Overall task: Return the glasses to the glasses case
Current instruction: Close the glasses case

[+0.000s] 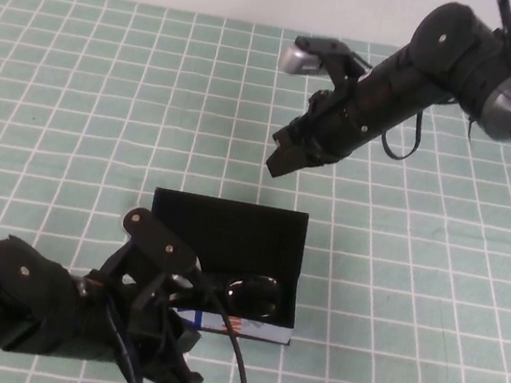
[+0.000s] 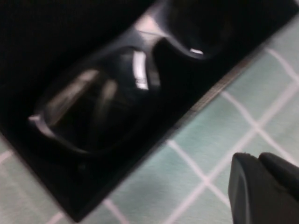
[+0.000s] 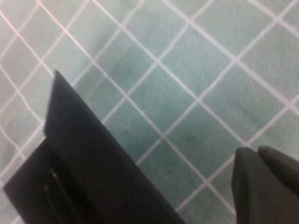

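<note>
The black glasses case point(image 1: 229, 224) lies open in the middle of the mat, its lid standing up at the back and its white printed front edge facing me. The black glasses point(image 1: 254, 295) lie inside it. In the left wrist view the glasses point(image 2: 140, 70) rest in the case point(image 2: 117, 186). My left gripper point(image 1: 185, 380) is shut and empty, just in front of the case's left front corner; its fingers point(image 2: 261, 186) show over the mat. My right gripper point(image 1: 280, 161) is shut and empty, hanging above the mat behind the lid point(image 3: 93, 158); its fingers point(image 3: 266, 182) are pressed together.
A green mat with a white grid point(image 1: 75, 105) covers the table up to a white wall at the back. The left arm's cable point(image 1: 238, 364) runs across the case's front edge.
</note>
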Tool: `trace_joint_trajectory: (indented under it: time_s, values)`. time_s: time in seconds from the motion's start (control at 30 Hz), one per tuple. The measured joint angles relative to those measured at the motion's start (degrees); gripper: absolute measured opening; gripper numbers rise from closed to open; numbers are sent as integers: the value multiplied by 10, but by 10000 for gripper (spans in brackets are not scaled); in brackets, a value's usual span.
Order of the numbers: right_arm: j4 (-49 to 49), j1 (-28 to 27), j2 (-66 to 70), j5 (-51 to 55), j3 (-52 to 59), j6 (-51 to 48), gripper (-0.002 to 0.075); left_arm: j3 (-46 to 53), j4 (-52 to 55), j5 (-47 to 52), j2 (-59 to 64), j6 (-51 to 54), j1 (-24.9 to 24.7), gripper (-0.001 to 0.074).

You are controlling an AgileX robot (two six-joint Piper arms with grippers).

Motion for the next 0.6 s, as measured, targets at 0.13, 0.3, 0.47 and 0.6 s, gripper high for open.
trace_joint_trajectory:
  time_s: [0.13,0.3,0.47,0.6]
  values:
    - [1,0,12,12,0,-9,-11,0,-17,-19,17,0,-2,-2]
    - [1,0,19,24,0,-23,-11,0,-24,-20,32,0,-2,-2]
    - [5,1,22,25,0,-25,-11,0,-36,-20,33,0,-2,-2]
    - [11,10,22,25,0,-25,-11,0,-38,-20,33,0,-2,-2]
